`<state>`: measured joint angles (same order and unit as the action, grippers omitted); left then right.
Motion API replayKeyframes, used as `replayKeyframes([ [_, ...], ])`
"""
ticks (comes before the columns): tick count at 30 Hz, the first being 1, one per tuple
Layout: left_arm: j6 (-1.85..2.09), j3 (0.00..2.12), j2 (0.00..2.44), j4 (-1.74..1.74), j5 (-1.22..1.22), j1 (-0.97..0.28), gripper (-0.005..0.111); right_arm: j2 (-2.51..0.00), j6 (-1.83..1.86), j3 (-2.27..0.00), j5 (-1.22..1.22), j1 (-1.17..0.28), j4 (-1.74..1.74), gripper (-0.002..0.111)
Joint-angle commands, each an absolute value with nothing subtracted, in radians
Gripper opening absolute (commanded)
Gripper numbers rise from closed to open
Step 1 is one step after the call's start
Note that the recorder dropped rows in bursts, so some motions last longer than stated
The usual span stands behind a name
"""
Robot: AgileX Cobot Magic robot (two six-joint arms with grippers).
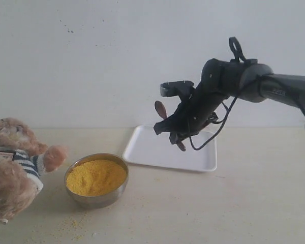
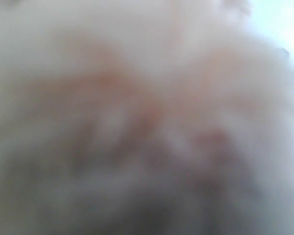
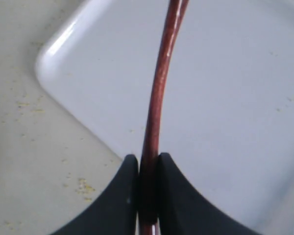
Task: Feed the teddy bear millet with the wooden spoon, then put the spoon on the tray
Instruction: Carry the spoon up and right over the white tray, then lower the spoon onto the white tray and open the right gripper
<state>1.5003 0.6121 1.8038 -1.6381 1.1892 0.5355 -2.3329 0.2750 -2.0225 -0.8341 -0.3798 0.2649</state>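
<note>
Right wrist view gives the plainest answer about the grip: the right gripper (image 3: 148, 164) is clamped on the slim handle of the wooden spoon (image 3: 159, 98), its two black pads pressed against either side of the wood. The handle runs away from the jaws over the white tray (image 3: 235, 88), with one rounded corner of the tray and the pale table (image 3: 24, 147) beside it. From where I stand, the spoon hangs in the air above the tray and touches nothing. Its oval end pokes up and towards the bear, while its other tip points down at the tray. I can see no grain on it. Holding it by the handle keeps the pads off the eating end, and being over the tray suits the put-down, which I judge is the step in hand.

At the far left edge the teddy bear (image 1: 12, 162) leans with one paw out towards the steel bowl (image 1: 99, 200). The bowl is heaped with millet (image 1: 95, 176) and sits between the bear and the tray, apart from both. A few spilled grains (image 1: 73, 221) dot the table in front of it. The left wrist view is only a tan blur, likely fur right up against the lens, so I cannot tell how the left gripper stands. Nothing lies on the tray under the spoon.
</note>
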Motion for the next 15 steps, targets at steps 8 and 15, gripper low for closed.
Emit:
replayKeyframes([
  [8,1.496,0.613,1.792,-1.625,1.221,0.534,0.004,-2.43,0.279,-2.035,-0.665,-0.34,0.247,0.0],
  [15,1.496,0.613,1.792,-1.624,1.221,0.534,0.004,-2.47,0.279,-2.035,-0.636,-0.34,0.225,0.004],
])
